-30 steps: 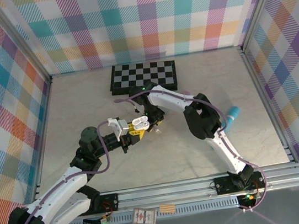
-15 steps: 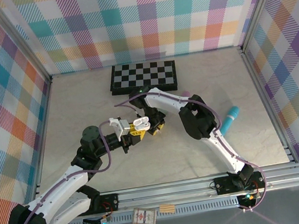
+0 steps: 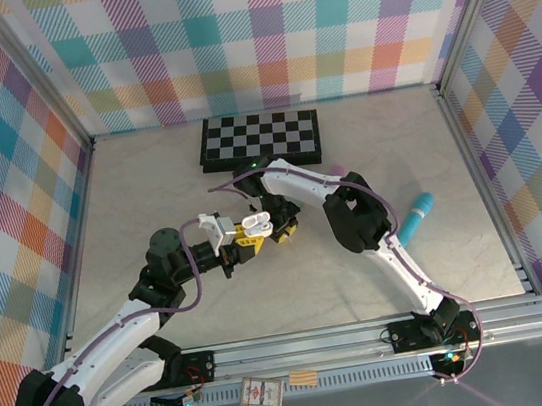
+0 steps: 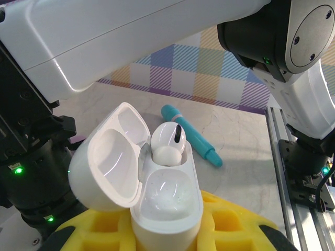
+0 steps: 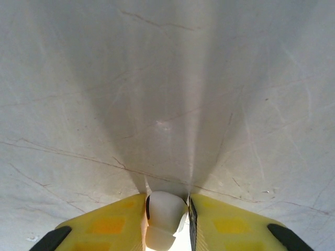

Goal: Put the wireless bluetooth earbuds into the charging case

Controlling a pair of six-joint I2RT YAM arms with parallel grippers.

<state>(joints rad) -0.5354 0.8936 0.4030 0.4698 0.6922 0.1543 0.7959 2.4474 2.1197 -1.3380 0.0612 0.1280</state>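
The white charging case stands upright with its lid swung open to the left, and my left gripper is shut on its base. One white earbud sits in the far slot; the near slot is empty. From above, the case is at mid-table, with my right gripper just right of it. In the right wrist view, my right gripper is closing around a second white earbud, just above the bare tabletop.
A teal stick lies right of the arms, level with the case. A black-and-white checkerboard lies at the back. The right arm's white links pass behind and right of the case. A metal rail runs along the near edge.
The right gripper's fingers have drawn closer together around the earbud, and its arm has shifted slightly to the left. The left arm and the case have stayed still.
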